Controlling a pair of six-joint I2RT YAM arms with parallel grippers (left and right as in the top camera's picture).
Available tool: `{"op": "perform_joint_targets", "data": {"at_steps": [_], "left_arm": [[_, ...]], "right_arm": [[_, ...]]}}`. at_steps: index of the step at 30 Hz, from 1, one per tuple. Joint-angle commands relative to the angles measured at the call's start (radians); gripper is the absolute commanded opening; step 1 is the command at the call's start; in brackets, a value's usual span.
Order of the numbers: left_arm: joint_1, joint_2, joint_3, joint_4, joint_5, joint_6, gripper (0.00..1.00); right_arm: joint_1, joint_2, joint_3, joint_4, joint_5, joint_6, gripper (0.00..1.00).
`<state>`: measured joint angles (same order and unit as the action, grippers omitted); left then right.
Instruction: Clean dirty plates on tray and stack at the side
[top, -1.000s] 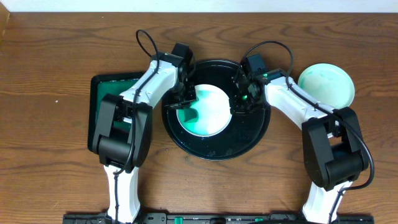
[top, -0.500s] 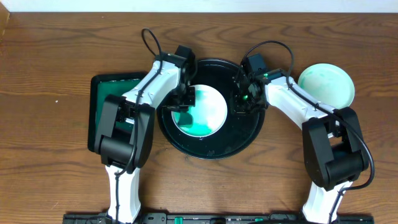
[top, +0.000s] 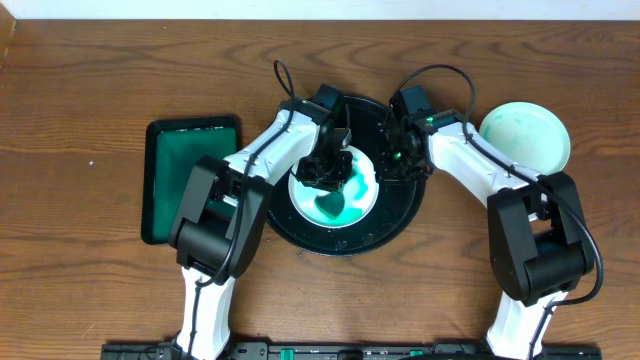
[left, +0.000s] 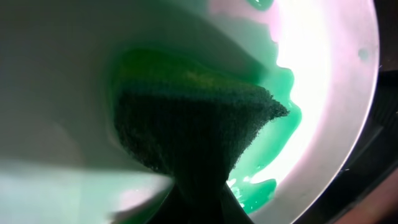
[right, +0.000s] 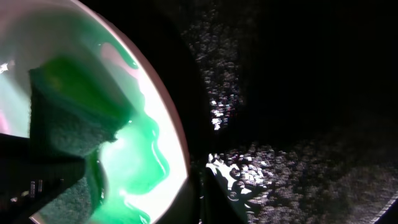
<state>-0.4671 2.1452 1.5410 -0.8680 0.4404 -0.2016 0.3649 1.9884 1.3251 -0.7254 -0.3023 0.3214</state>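
The wooden table (top: 90, 90) carries everything; at its middle sits the black tray (top: 400, 228), and to the left of that lies the green rectangular tray (top: 180, 170). One plate (top: 362, 198) lies on the black tray, white with a pool of teal liquid (top: 330, 208) near its middle, so I judge it mid-scrub and not yet clean; a second plate (top: 525, 135), faintly teal-tinted, rests on the table at the far right, off the tray, seemingly the start of the stack; no third plate shows. A dark green sponge (left: 193, 130) presses on the dirty plate, pinched in the left gripper (top: 328, 172); the right gripper (top: 393, 168) sits at that plate's right edge, and I cannot tell whether its jaws are spread or closed. What remains: finish the wiping, then carry this plate over to the one at the side.
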Motion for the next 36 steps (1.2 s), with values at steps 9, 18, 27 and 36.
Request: {"op": "perform_joint_targets", "data": {"at_steps": [9, 18, 27, 36], "left_arm": [[0.044, 0.063, -0.029, 0.067, 0.102, -0.119, 0.07], [0.045, 0.063, -0.030, 0.066, 0.102, -0.127, 0.07], [0.045, 0.063, -0.030, 0.066, 0.101, -0.126, 0.07], [0.045, 0.063, -0.030, 0.066, 0.102, -0.126, 0.07]], "right_arm": [[0.009, -0.011, 0.001, 0.058, -0.068, -0.014, 0.54], [0.007, -0.014, 0.047, 0.060, -0.092, -0.048, 0.54], [0.007, -0.014, 0.166, -0.066, -0.034, -0.084, 0.54], [0.010, -0.006, 0.085, -0.054, 0.006, -0.079, 0.44]]}}
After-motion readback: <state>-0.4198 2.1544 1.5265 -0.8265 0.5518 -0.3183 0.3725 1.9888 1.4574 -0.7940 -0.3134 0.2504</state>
